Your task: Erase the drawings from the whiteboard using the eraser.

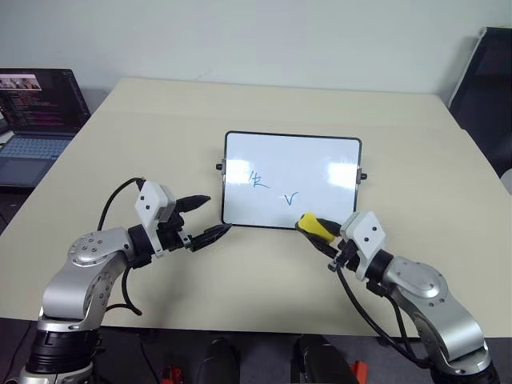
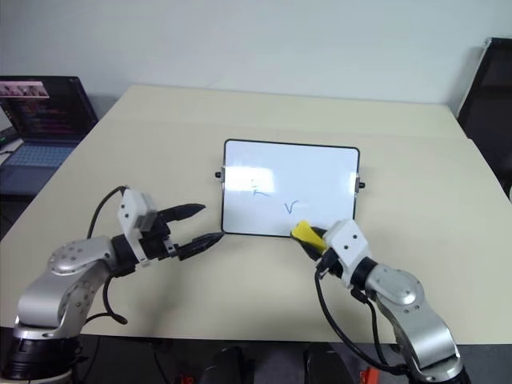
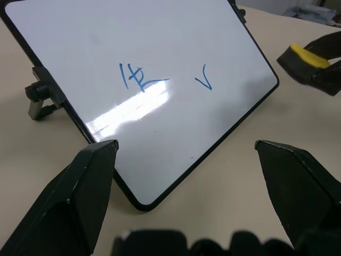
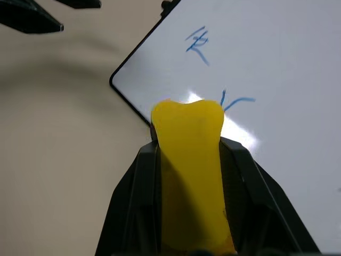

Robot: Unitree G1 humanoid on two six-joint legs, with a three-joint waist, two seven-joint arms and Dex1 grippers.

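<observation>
Nearest the robot, both arms reached over the beige table [image 1: 240,288]. The left gripper [image 1: 204,218] hung just off the near left corner of the whiteboard [image 1: 320,160], its two black fingers [image 1: 210,235] spread apart with nothing between them; the lower finger's tip lay close beside the board's near edge, though contact could not be made out. In the left wrist view the fingers framed that near corner of the board.

On the right, the right gripper [image 1: 320,234] was clenched around the eraser [image 1: 316,226], a yellow block squeezed between the two fingers so that its sides bulged at the tip. The eraser sat at the board's near edge, towards the right, just below the check mark. Whether it touched the surface could not be told.

The whiteboard stood in the middle of the table, tilted back, black-framed with rounded corners and small knobs at its left and right sides. Two of the blue drawings [image 1: 258,181] were plain: a scribbled character left of centre and the check mark [image 1: 290,198] to its right, nearer the eraser. Bright glare patches lay across the glossy surface.

Farthest off, at the left edge beyond the table, an open laptop [image 1: 36,120] showed a lit screen. A dark chair [image 1: 488,80] stood at the far right.
</observation>
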